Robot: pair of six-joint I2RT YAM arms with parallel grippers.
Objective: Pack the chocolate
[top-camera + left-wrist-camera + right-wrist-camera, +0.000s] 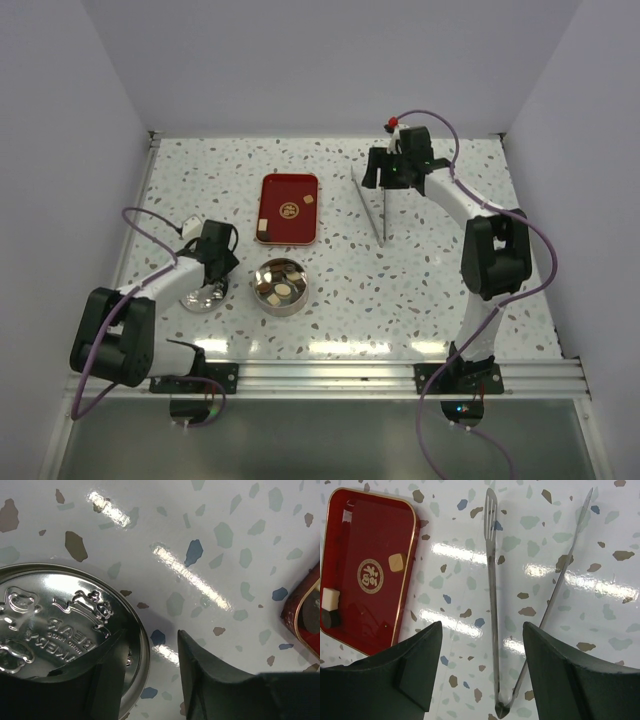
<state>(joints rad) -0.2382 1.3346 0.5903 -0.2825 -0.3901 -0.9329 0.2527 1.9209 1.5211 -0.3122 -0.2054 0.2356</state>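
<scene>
The lid (55,625) is bare silver, embossed with little bears and the word "BEAR", upside down in the left wrist view; the line under it is partly hidden. The left gripper (150,642) straddles the lid's rim with its fingers apart, one over the lid and one over the table (225,575). Speckled table shows between the lid and the red tray (375,530), which bears a round gold emblem. Some chocolate (281,288) lies in the tin (285,308) and three pieces lie on the tray. The right gripper (482,627) hangs spread over the tongs (491,595), about a tray's width to the right of the tray's edge.
</scene>
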